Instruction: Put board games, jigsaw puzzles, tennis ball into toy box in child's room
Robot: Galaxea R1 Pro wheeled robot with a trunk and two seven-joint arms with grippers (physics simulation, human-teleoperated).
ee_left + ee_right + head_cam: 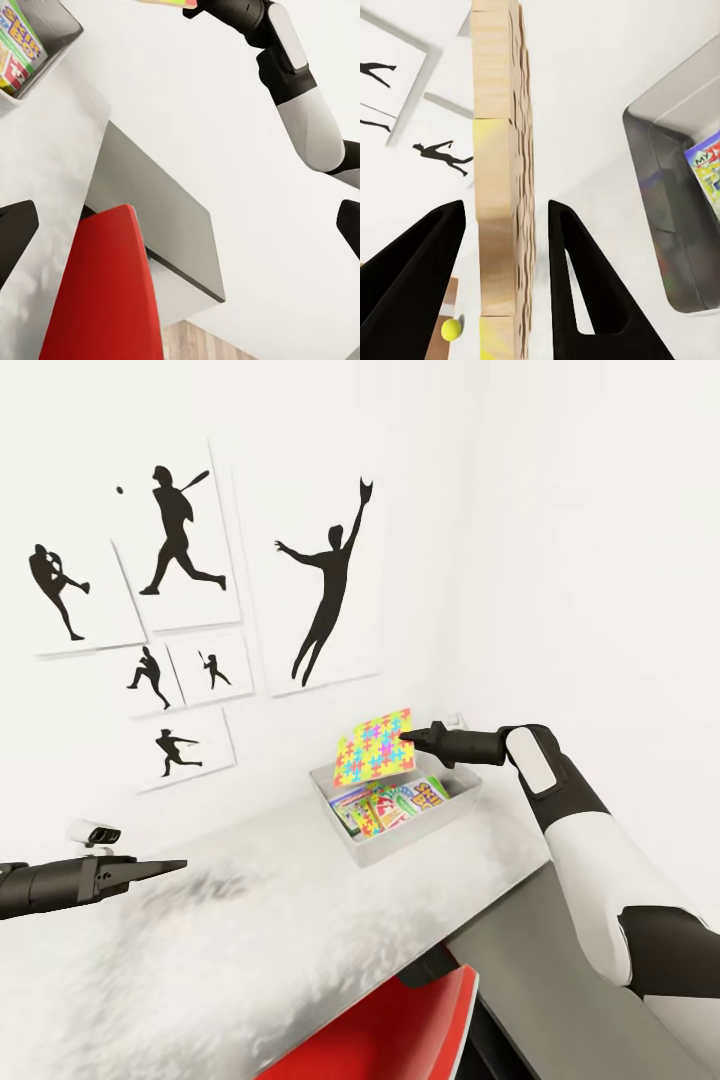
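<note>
My right gripper is shut on the edge of a jigsaw puzzle, a thin mosaic slab held tilted in the air just above the toy box. In the right wrist view the puzzle stands edge-on between the two fingers. The grey toy box holds board games, among them the Skip-Bo box. A tennis ball shows small, far below the puzzle; what it rests on I cannot tell. My left gripper hovers open over the table, well left of the box, its fingers spread wide.
A red chair stands tucked at the table's front edge. A lower dark grey top joins the table at the right. A small white device sits near my left arm. Silhouette posters hang on the wall behind.
</note>
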